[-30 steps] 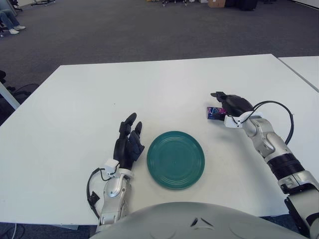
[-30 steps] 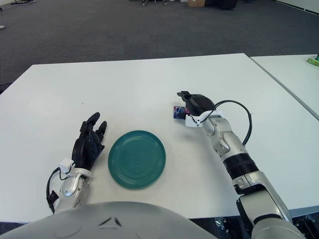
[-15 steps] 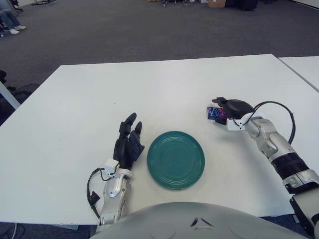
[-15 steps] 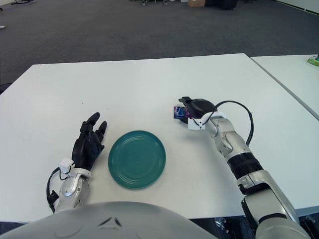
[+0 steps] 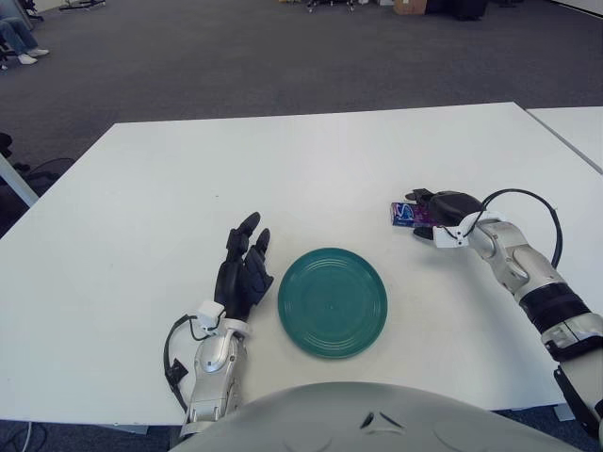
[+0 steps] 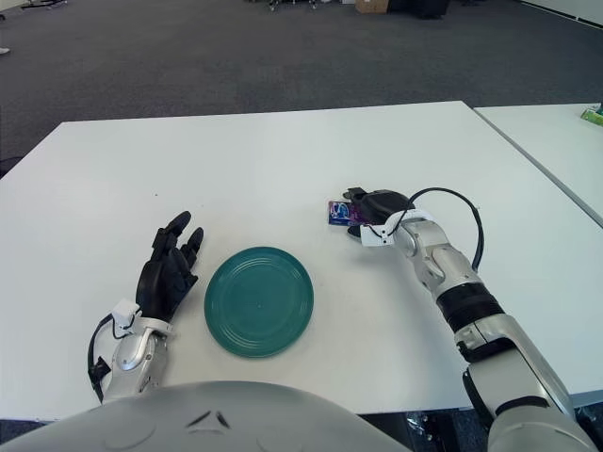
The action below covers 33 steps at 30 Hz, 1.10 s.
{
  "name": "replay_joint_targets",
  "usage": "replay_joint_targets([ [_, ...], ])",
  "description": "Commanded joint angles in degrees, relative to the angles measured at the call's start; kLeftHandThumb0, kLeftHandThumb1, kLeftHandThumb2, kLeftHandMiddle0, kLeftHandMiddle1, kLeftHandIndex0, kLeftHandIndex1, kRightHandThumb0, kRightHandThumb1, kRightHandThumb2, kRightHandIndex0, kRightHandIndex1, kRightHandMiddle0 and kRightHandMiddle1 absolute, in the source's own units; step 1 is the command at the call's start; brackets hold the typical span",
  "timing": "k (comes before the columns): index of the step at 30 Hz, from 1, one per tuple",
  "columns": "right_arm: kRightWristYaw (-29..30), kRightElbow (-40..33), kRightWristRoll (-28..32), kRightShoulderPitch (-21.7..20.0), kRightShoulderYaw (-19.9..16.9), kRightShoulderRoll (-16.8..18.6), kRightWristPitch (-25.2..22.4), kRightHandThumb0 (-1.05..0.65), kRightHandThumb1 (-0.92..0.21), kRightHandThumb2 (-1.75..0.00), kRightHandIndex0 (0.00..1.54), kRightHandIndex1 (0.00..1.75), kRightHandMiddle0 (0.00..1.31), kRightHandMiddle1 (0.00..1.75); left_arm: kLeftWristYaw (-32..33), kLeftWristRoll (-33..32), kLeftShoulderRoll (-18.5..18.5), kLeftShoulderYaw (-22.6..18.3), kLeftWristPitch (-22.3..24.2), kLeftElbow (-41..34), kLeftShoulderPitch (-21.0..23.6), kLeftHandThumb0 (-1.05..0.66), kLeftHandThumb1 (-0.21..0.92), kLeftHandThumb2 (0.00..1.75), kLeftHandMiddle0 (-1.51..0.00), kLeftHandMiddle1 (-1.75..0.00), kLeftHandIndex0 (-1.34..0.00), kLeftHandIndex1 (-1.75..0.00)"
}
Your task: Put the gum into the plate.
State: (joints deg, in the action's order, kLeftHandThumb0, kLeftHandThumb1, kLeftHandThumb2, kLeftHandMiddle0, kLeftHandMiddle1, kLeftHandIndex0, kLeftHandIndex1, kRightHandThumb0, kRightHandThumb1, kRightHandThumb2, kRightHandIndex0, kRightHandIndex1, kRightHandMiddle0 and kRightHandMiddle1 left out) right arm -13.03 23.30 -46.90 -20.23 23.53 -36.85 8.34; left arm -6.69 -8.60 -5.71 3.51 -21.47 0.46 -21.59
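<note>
While the white table (image 5: 141, 188) fills most of both views, the left hand (image 5: 241, 275) shows on the left side of it, just beside the left edge of the green plate (image 5: 332, 302). This hand is dark, its fingers (image 5: 247, 226) are straight and a little spread, pointing away from the robot, and it holds nothing. Its palm seems to be low over the table top, but I cannot tell if it really touches the surface.

Next to the right comes the plate. It is round, teal green, with fine rings on its surface, and it lies flat on the table near the front edge, close to the robot's body. Nothing lies in it.

Further to the right and a bit farther from the robot lies the gum (image 5: 405, 214), a small pack with blue and purple print. It is on the table, outside the plate, well apart from the plate rim. The right hand (image 5: 445, 209) is directly at the right end of the pack, with the dark fingers bent around that end. The pack's left part stays visible. A black cable (image 5: 528, 196) makes a loop above the right forearm.
</note>
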Motion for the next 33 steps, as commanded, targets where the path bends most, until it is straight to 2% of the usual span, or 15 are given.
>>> replay_joint_targets([
  [1, -0.9, 0.6, -0.7, -1.9, 0.8, -0.6, 0.3, -0.79, -0.92, -0.71, 0.25, 0.00, 0.00, 0.37, -0.9, -0.5, 0.5, -0.3, -0.7, 0.3, 0.9, -0.92, 0.92, 0.96, -0.36, 0.00, 0.00, -0.69],
  [8, -1.0, 2.8, -1.3, -3.3, 2.0, 0.2, 0.3, -0.78, -0.92, -0.73, 0.28, 0.02, 0.00, 0.39, -1.0, -0.3, 0.6, -0.3, -0.4, 0.0, 0.8, -0.92, 0.92, 0.96, -0.35, 0.00, 0.00, -0.69],
  [13, 0.8, 8.4, -2.3, -6.5, 3.7, 2.0, 1.0, -0.78, -0.92, -0.75, 0.35, 0.04, 0.00, 0.44, -1.4, -0.6, 0.6, -0.4, -0.5, 0.0, 0.7, -0.92, 0.92, 0.96, -0.36, 0.00, 0.00, -0.70],
  [15, 1.7, 9.5, -2.7, -7.1, 4.3, 2.1, 1.4, -0.78, -0.92, -0.75, 0.34, 0.30, 0.00, 0.48, -1.6, -0.8, 0.6, -0.3, -0.6, 0.0, 0.6, -0.92, 0.92, 0.96, -0.36, 0.00, 0.00, -0.70],
  [16, 2.1, 9.9, -2.9, -7.3, 4.6, 2.1, 1.6, -0.78, -0.92, -0.75, 0.29, 0.55, 0.00, 0.54, -1.7, -0.9, 0.6, -0.3, -0.6, 0.0, 0.6, -0.92, 0.92, 0.96, -0.36, 0.00, 0.00, -0.71],
  [17, 2.9, 10.2, -3.2, -7.4, 4.9, 2.0, 2.1, -0.78, -0.92, -0.75, 0.22, 0.81, 0.00, 0.64, -1.8, -1.0, 0.6, -0.4, -0.6, 0.0, 0.7, -0.92, 0.92, 0.96, -0.36, 0.00, 0.00, -0.71],
  [18, 3.5, 10.5, -3.4, -7.6, 5.1, 1.9, 2.4, -0.79, -0.92, -0.74, 0.17, 1.04, 0.00, 0.85, -1.9, -1.1, 0.6, -0.3, -0.6, 0.0, 0.6, -0.92, 0.92, 0.96, -0.36, -0.01, 0.00, -0.71],
  [19, 4.2, 10.9, -3.6, -7.7, 5.4, 1.8, 2.8, -0.79, -0.92, -0.74, 0.16, 1.12, 0.00, 0.92, -1.9, -1.1, 0.6, -0.3, -0.6, 0.0, 0.7, -0.92, 0.92, 0.96, -0.36, -0.01, 0.00, -0.71],
  [20, 4.7, 11.1, -3.7, -7.8, 5.6, 1.7, 3.1, -0.80, -0.92, -0.74, 0.12, 1.27, 0.00, 1.11, -1.9, -1.1, 0.5, -0.3, -0.6, 0.0, 0.6, -0.92, 0.92, 0.96, -0.37, -0.01, 0.00, -0.72],
  [23, 7.5, 12.0, -4.6, -8.1, 6.3, 1.8, 4.2, -0.80, -0.92, -0.74, 0.12, 1.55, 0.00, 1.45, -2.1, -1.5, 0.4, -0.3, -0.6, 0.0, 0.6, -0.92, 0.92, 0.95, -0.37, -0.01, 0.00, -0.73],
  [25, 9.1, 12.5, -4.9, -8.2, 6.6, 2.0, 4.6, -0.80, -0.92, -0.74, 0.24, 1.65, 0.01, 1.60, -2.2, -1.7, 0.4, -0.4, -0.7, 0.0, 0.6, -0.93, 0.92, 0.95, -0.38, -0.01, 0.00, -0.74],
  [27, 10.3, 13.0, -5.1, -8.3, 6.7, 2.2, 4.8, -0.78, -0.92, -0.74, 0.39, 1.71, 0.15, 1.69, -2.2, -1.8, 0.3, -0.4, -0.7, -0.1, 0.6, -0.93, 0.92, 0.94, -0.39, -0.01, 0.00, -0.76],
  [33, 14.0, 15.0, -4.5, -8.2, 7.1, 3.1, 6.0, -0.66, -0.92, -0.81, 0.59, 1.74, 0.40, 1.74, -1.6, -1.6, 0.0, -0.6, -0.2, -0.4, 0.5, -0.93, 0.92, 0.94, -0.40, -0.02, 0.00, -0.77],
])
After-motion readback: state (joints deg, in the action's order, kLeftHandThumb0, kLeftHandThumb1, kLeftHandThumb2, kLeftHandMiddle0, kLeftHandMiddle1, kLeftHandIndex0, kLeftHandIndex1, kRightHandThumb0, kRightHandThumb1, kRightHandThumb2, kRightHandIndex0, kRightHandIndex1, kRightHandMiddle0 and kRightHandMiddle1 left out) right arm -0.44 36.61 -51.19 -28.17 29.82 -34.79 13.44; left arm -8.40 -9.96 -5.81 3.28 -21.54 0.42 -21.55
